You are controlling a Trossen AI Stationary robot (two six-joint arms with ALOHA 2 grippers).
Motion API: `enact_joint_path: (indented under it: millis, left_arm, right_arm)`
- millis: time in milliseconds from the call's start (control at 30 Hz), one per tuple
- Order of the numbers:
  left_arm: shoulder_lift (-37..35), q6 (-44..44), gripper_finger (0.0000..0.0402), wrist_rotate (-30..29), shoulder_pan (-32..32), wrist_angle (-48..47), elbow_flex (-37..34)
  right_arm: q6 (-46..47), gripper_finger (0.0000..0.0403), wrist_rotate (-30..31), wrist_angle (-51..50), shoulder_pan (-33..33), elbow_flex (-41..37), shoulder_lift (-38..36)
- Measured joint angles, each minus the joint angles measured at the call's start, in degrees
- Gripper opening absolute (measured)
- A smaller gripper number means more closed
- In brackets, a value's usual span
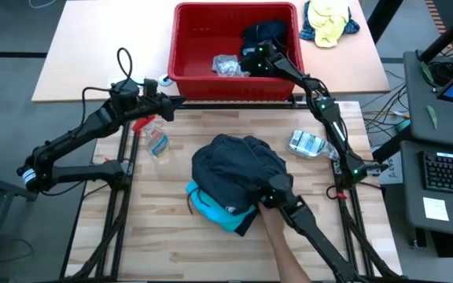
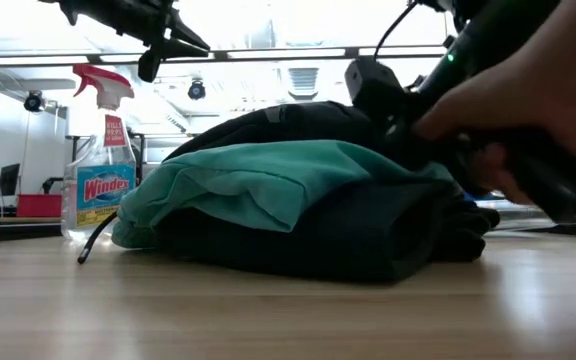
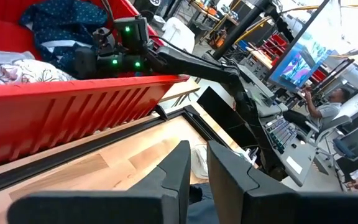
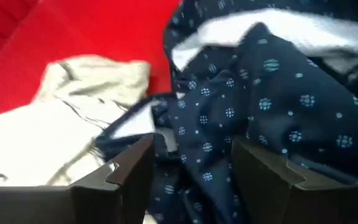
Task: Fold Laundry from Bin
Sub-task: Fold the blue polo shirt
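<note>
The red plastic rectangular bin [image 1: 199, 47] is sitting at the far edge of the pale wooden counter [image 1: 163, 228], and everything else is arranging itself around it. The right gripper [image 4: 191, 165] is reaching down inside the bin, its jaws standing apart and empty just over a navy garment with tiny pale dots [image 4: 272, 106], which is lying crumpled against the bin's right wall; the jaws look to be lining up for a pinch on that cloth. Beside the navy piece in the bin, a light grey garment [image 4: 55, 130] is lying crumpled on the floor of the tub.

The left gripper [image 3: 194, 168] is waiting just outside the bin's front wall, its jaws nearly pressed together and carrying nothing, probably keeping out of the way.

Well in front of the bin, in the middle of the counter, a black garment [image 1: 238, 165] is lying heaped over a bright turquoise one [image 1: 211, 208], as if set aside for folding. A person's hand [image 1: 278, 228] is resting at that pile's near edge. A clear spray bottle with a red trigger [image 1: 152, 135] is standing to the left of the pile.
</note>
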Motion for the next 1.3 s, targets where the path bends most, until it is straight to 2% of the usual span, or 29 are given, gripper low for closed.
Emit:
enact_joint_path:
  millis: [133,233,333,467,533,767,1033,1200,1300]
  left_arm:
    - [0.47,-0.17,0.0038,-0.02,0.02,-0.17,0.00]
    - [0.88,-0.52,0.0038,-0.82,0.02,-0.24,0.00]
    - [1.44,-1.31,0.0038,-0.96,0.04,-0.21,0.00]
    - [2.25,-1.53,0.0038,-0.98,0.04,-0.18,0.00]
    - [2.73,-1.61,0.0038,-0.99,0.04,-0.20,0.00]
    - [4.14,-1.96,0.0038,-1.05,0.04,-0.14,0.00]
    - [4.92,-3.81,0.0038,-1.11,0.04,1.83,0.00]
    - [4.86,-4.71,0.0038,-1.05,0.04,9.04,0.00]
    - [4.81,-3.75,0.0038,-0.98,0.04,13.67,0.02]
  right_arm:
    - [1.84,0.0198,0.05,2.58,-0.76,-0.17,0.26]
    - [3.14,0.0175,0.09,4.80,-1.44,-0.13,0.09]
    - [4.66,0.0128,-1.02,7.40,-2.45,-0.09,0.01]
    - [7.14,0.0039,-3.93,11.32,-3.62,-0.11,-0.17]
    - [7.46,0.0019,-4.50,12.92,-4.07,-0.11,-0.48]
    - [7.97,0.0009,-6.84,15.05,-5.18,-0.37,-3.49]
    - [11.27,0.0009,-17.16,22.97,-5.49,-0.26,-10.48]
    - [13.10,0.0009,-19.88,31.48,-5.44,-0.18,-17.97]
    - [7.18,0.0009,-19.00,29.93,-5.49,-0.05,-22.76]
